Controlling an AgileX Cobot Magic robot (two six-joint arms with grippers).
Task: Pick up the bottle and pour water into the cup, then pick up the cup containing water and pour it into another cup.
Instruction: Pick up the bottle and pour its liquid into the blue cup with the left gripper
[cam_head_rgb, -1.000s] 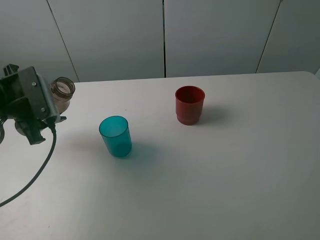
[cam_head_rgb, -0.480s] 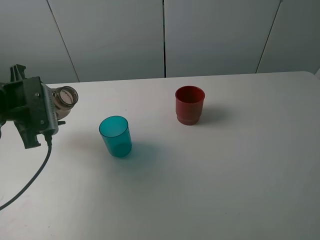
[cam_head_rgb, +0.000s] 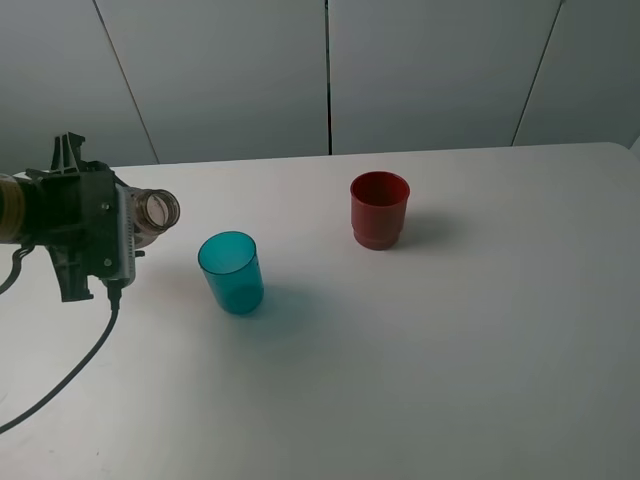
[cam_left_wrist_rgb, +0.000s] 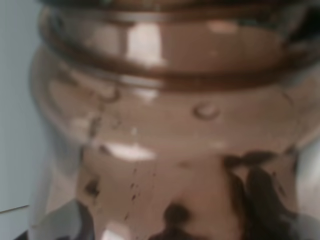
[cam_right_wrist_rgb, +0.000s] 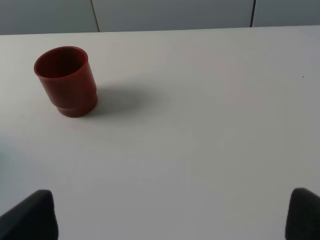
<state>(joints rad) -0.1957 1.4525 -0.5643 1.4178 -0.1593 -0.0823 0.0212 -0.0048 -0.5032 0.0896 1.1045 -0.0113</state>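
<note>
Brownish clear plastic bottle (cam_head_rgb: 152, 212) clamped tight in left gripper (cam_head_rgb: 118, 232) at far left, tipped, open mouth toward smooth see-through teal cup (cam_head_rgb: 231, 272) just beside it. Ridged red cup (cam_head_rgb: 379, 210) upright further right on white table (cam_head_rgb: 450, 350).

Left wrist: tinted bottle (cam_left_wrist_rgb: 165, 130) neck rings up close, droplets on wall.

Right wrist: right gripper (cam_right_wrist_rgb: 172, 215) spread wide, holding nothing. Can't tell what's in red cup (cam_right_wrist_rgb: 66, 80).

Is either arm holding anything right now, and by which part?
The left gripper holds the bottle around its body, below the neck. The right gripper holds nothing.
</note>
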